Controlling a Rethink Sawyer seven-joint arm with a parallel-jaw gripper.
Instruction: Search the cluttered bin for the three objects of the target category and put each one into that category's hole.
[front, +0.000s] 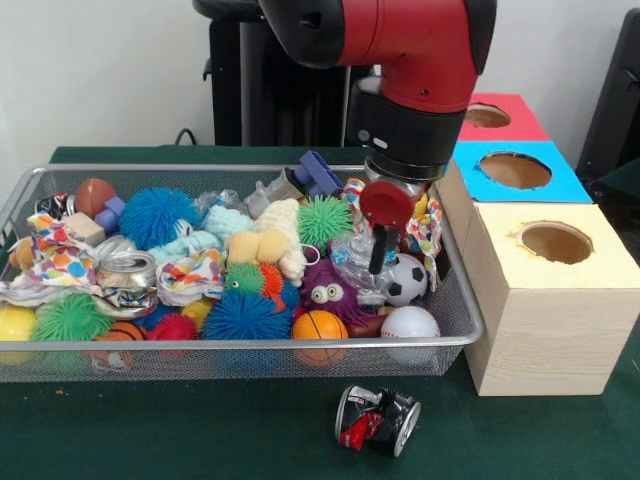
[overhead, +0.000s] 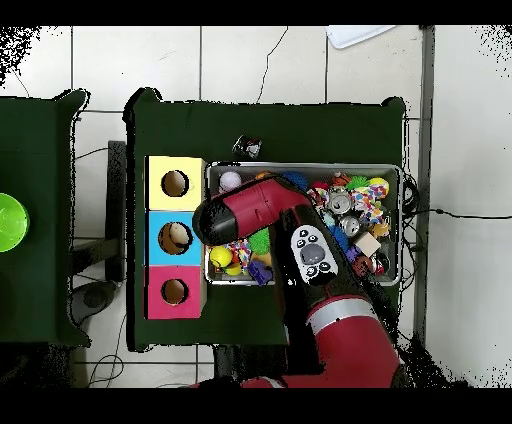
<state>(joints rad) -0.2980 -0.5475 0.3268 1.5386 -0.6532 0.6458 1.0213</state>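
Observation:
The wire mesh bin (front: 240, 345) is full of mixed toys. My gripper (front: 376, 262) reaches down into its right end, right at a wrinkly see-through plastic bottle (front: 352, 258) that lies between a purple googly-eyed toy and a small soccer ball. I cannot tell whether it grips the bottle. Another clear plastic piece (front: 218, 203) shows near the back by the blue spiky ball. The red-topped hole (front: 487, 116) is the farthest of the three boxes on the right. In the overhead view the arm (overhead: 255, 215) covers the bin's (overhead: 300, 166) left part and hides the gripper; the red hole (overhead: 175, 292) is there too.
A blue-topped hole (front: 515, 170) and a pale yellow-topped hole (front: 556, 242) stand in front of the red one. A crushed can (front: 377, 418) lies on the green table in front of the bin. A silver can (front: 128, 270) lies in the bin's left part.

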